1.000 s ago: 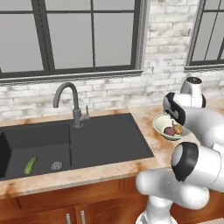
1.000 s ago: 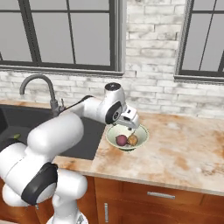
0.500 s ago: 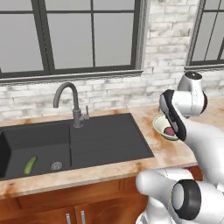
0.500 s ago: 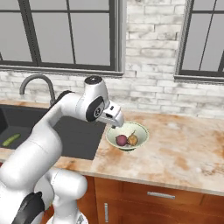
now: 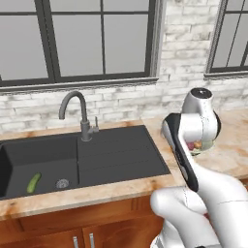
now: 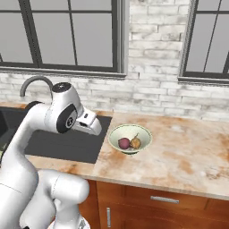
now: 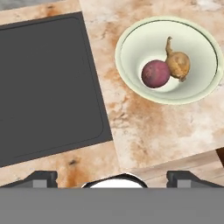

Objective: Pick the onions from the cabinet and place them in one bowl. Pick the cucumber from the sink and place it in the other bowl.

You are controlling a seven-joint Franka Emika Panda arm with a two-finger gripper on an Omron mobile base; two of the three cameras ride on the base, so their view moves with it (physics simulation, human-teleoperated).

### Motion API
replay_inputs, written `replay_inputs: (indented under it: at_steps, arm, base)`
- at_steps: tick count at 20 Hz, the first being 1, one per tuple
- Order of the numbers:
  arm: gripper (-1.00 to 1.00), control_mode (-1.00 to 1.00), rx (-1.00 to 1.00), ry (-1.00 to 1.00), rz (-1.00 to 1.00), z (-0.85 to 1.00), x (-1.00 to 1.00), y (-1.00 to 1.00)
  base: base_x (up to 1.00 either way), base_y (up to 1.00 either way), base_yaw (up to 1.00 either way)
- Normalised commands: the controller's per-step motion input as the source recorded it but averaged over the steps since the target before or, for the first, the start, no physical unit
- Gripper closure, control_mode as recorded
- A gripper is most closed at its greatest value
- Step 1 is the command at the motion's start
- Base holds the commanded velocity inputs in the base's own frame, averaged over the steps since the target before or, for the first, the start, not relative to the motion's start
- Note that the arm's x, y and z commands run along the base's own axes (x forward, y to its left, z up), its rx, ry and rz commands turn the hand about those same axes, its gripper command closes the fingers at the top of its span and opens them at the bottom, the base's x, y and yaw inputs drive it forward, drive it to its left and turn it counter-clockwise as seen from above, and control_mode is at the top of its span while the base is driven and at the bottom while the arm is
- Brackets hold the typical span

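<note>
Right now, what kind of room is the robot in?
It looks like a kitchen. There's a dark sink with a curved tap, a stone counter holding a bowl of onions, and wooden drawers underneath.

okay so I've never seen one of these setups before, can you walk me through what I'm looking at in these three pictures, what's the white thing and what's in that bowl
The white thing is a robot arm in a computer-rendered kitchen. Two pictures come from cameras behind it, one on each side, looking over the counter. The third comes from a camera on its hand, looking down past the claw; the two small dark tips at the bottom are its fingers, spread apart and holding nothing. The pale green-cream bowl on the counter holds two onions, a purple-red one and a yellow-brown one, touching each other. Beside it is a dark sink with a curved tap. A small green cucumber lies in the left basin.
</note>
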Motion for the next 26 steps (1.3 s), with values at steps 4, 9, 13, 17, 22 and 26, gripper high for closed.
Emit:
replay_inputs:
  at_steps: [4,9,13,17,22,26]
  arm:
    - [-1.00,-1.00,-0.01,-0.01,0.07,-0.07,-0.20,0.42]
    - [-1.00,1.00,0.00,0.00,0.00,0.00,-0.04,0.01]
    - [-1.00,1.00,0.00,0.00,0.00,0.00,0.00,0.00]
    - [-1.00,1.00,0.00,0.00,0.00,0.00,0.00,0.00]
    - [-1.00,1.00,0.00,0.00,0.00,0.00,0.00,0.00]
    - [-1.00,1.00,0.00,0.00,0.00,0.00,0.00,0.00]
  base:
    - [0.00,0.00,0.00]
    - [0.00,0.01,0.00]
    - [-0.01,0.78,-0.01]
    - [0.01,0.91,-0.01]
    - [0.05,0.89,-0.01]
    - [0.05,0.92,-0.01]
